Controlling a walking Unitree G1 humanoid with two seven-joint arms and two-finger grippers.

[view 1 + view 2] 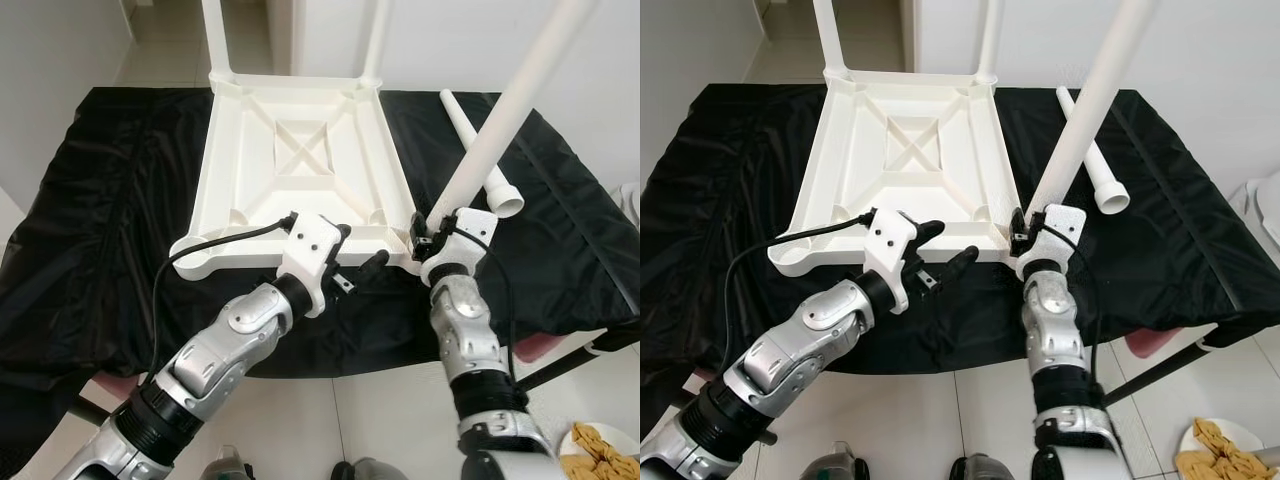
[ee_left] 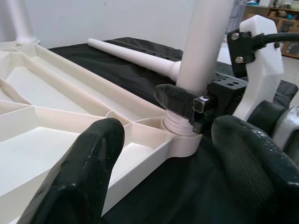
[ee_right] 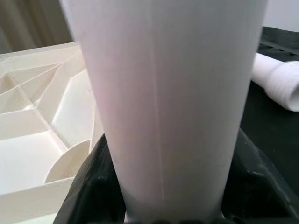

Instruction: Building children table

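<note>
No writing was readable. The upturned white tabletop (image 1: 300, 170) lay on a black cloth (image 1: 100, 250). The right gripper (image 1: 432, 243) pinched a leg (image 1: 500, 120) at its near corner socket; the left gripper (image 1: 362, 262) hovered spread beside it. A loose leg (image 1: 478, 150) lay nearby.

A white plastic children's tabletop (image 1: 300, 170) lies upside down at the centre of the frame, its ribbed underside and central X-shaped brace facing up; two white legs (image 1: 214, 35) stand upright in its far corner sockets at the top of the frame; a third white leg (image 1: 510, 110) rises tilted from the near right corner socket (image 2: 180, 135), slanting toward the upper right; a fourth leg (image 1: 480, 150), loose and tapered, lies flat right of centre, beside the tabletop's right edge.
</note>
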